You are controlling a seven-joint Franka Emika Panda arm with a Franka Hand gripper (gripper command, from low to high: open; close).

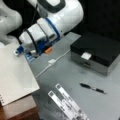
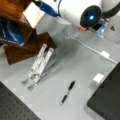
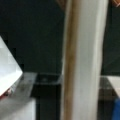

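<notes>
In both front views my gripper (image 1: 21, 50) (image 2: 41, 6), with blue fingers, sits at the far edge of a white pad (image 1: 13, 72) (image 2: 33, 13). The pad is held in my gripper above a brown wooden stand (image 2: 25, 42). In the wrist view a white slab with a brown edge (image 3: 83, 62) stands upright very close, filling the middle, and the fingertips do not show. A black pen (image 1: 92, 88) (image 2: 68, 92) lies on the grey table, well away from the gripper.
A black box on a silver base (image 1: 97, 50) (image 2: 107, 100) stands beside the pen. A clear acrylic stand (image 1: 66, 105) (image 2: 38, 65) lies tilted on the table. A white cable with a plug (image 1: 52, 61) (image 2: 103, 54) crosses the table. A blue book (image 2: 11, 32) sits in the wooden stand.
</notes>
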